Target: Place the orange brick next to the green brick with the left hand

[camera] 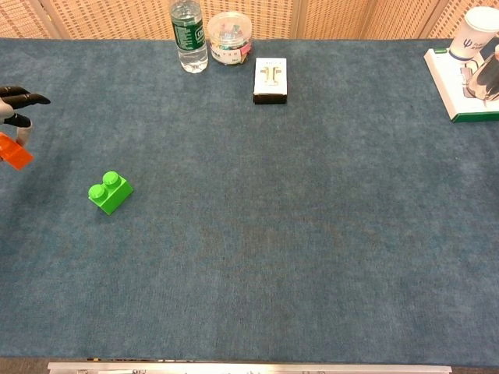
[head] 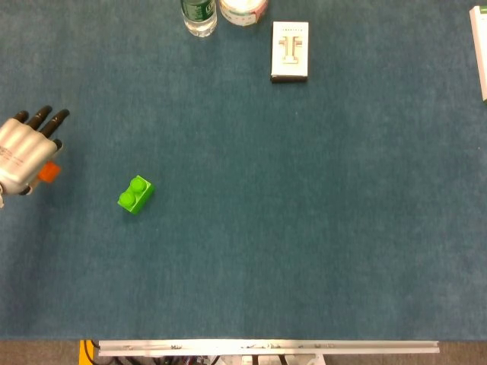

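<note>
My left hand point(head: 24, 148) is at the far left edge of the table, holding the orange brick point(head: 49, 172) under its fingers. In the chest view only part of that hand point(camera: 17, 101) and part of the orange brick point(camera: 14, 151) show at the left border. The green brick point(head: 135, 194) lies on the blue cloth to the right of the hand and a little nearer the front, well apart from it; it also shows in the chest view point(camera: 110, 192). The right hand is not in either view.
At the back stand a water bottle point(camera: 188, 37), a clear tub point(camera: 228, 37) and a small white box point(camera: 270, 80). A white-and-green tray point(camera: 458, 87) with a cup point(camera: 476, 33) sits at the far right. The table's front edge point(head: 266, 347) runs along the bottom.
</note>
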`<state>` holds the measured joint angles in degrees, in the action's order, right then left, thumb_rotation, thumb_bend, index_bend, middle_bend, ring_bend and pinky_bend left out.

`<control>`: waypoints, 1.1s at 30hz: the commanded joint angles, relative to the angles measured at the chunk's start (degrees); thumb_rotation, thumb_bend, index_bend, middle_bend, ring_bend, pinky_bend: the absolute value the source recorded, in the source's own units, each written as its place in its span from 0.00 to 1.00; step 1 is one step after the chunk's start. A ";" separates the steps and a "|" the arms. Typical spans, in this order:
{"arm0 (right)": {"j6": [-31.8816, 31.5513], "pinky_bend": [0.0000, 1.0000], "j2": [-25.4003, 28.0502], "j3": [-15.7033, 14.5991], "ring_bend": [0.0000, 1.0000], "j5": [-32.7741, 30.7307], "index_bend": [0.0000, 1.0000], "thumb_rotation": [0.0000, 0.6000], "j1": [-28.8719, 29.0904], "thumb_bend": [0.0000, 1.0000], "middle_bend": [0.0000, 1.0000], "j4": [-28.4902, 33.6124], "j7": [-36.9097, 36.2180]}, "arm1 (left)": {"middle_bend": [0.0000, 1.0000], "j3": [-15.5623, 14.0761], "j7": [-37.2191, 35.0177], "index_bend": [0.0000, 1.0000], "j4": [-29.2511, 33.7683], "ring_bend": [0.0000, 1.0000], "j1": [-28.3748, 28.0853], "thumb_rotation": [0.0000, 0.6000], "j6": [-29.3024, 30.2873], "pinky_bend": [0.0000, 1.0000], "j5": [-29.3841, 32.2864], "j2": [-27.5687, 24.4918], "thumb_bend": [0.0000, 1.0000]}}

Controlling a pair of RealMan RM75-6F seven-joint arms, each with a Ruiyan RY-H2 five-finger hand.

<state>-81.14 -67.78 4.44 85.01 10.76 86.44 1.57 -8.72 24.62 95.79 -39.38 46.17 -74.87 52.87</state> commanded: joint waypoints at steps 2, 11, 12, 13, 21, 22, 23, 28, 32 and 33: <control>-0.23 0.46 0.07 -0.05 0.42 0.26 0.63 1.00 -0.16 0.44 0.55 0.00 -0.30 | 0.00 0.71 -1.51 0.59 1.55 0.00 0.80 1.00 0.21 0.19 -0.19 -0.02 0.35; 0.00 0.46 -0.01 -0.02 0.42 0.36 0.63 1.00 -0.17 0.44 0.55 -0.20 -0.41 | 0.00 0.23 -11.36 0.60 1.48 0.00 2.36 1.00 2.79 0.19 -11.17 0.27 0.35; 0.03 0.46 -0.03 -0.02 0.42 0.37 0.63 1.00 -0.17 0.44 0.55 -0.21 -0.40 | 0.00 0.13 -12.25 0.60 1.37 0.00 2.44 1.00 3.04 0.19 -12.16 0.30 0.35; 0.04 0.46 -0.05 -0.03 0.42 0.39 0.63 1.00 -0.17 0.44 0.55 -0.22 -0.38 | 0.00 0.05 -13.09 0.60 1.26 0.00 2.49 1.00 3.21 0.19 -12.97 0.33 0.35; 0.37 0.46 -0.18 0.04 0.42 0.20 0.63 1.00 -0.15 0.44 0.55 -0.29 -0.09 | 0.00 0.39 -14.26 0.61 1.86 0.00 2.21 1.00 1.19 0.19 -13.12 -0.23 0.35; 0.40 0.46 -0.19 0.04 0.42 0.20 0.63 1.00 -0.14 0.43 0.55 -0.28 -0.07 | 0.00 0.53 -13.51 0.61 2.31 0.00 2.07 1.00 0.49 0.19 -12.30 -0.42 0.35; 0.44 0.46 -0.18 0.03 0.42 0.20 0.63 1.00 -0.14 0.43 0.55 -0.27 -0.07 | 0.00 0.72 -12.35 0.61 2.94 0.00 1.88 1.00 -0.43 0.19 -11.15 -0.67 0.35; 0.49 0.46 -0.13 0.04 0.42 0.21 0.63 1.00 -0.18 0.44 0.55 -0.23 -0.15 | 0.00 1.63 -7.94 0.61 5.01 0.00 1.50 1.00 -2.20 0.19 -7.30 -0.87 0.35; 0.50 0.46 0.02 0.06 0.42 0.21 0.63 1.00 -0.23 0.44 0.55 -0.14 -0.30 | 0.00 2.45 -4.96 0.61 6.35 0.00 1.12 1.00 -2.99 0.19 -4.50 -0.55 0.35; 0.48 0.46 0.07 0.07 0.42 0.21 0.63 1.00 -0.24 0.44 0.55 -0.13 -0.36 | 0.00 2.60 -4.31 0.61 6.61 0.00 1.00 1.00 -3.16 0.19 -3.92 -0.47 0.35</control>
<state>-80.65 -67.70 4.51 85.21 10.53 86.32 1.20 -6.54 19.42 101.80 -38.12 43.45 -79.65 52.25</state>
